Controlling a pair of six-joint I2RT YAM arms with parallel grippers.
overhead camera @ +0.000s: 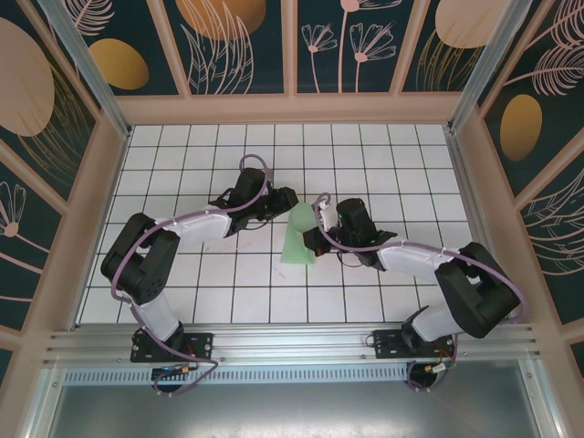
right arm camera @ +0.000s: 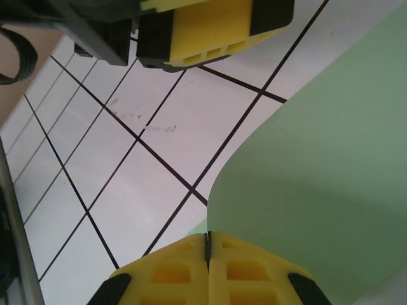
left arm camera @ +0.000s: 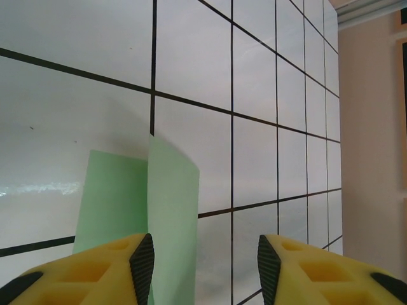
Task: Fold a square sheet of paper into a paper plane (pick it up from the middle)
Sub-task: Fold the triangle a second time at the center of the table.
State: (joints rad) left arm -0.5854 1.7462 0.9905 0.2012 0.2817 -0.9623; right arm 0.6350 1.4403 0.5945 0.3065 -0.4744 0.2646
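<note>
The square sheet of paper (overhead camera: pixel 297 245) is pale green and bent, its upper end lifted off the white grid table and its lower end resting on it. My right gripper (overhead camera: pixel 321 208) is shut on the sheet's edge (right arm camera: pixel 318 159), the jaws (right arm camera: pixel 208 244) pressed together with the paper between them. Just left of the sheet, my left gripper (overhead camera: pixel 285 201) is open. In the left wrist view the sheet (left arm camera: pixel 168 210) stands upright beside the left finger (left arm camera: pixel 141 264), with the gap (left arm camera: pixel 205 270) otherwise empty. The paper plane is out of view.
The white grid table (overhead camera: pixel 182 155) is fenced by wooden walls (overhead camera: pixel 292 108) at the back and both sides. An aluminium rail (overhead camera: pixel 292 342) runs along the near edge by the arm bases. The left gripper's yellow fingers (right arm camera: pixel 210 25) hang close beside the right gripper.
</note>
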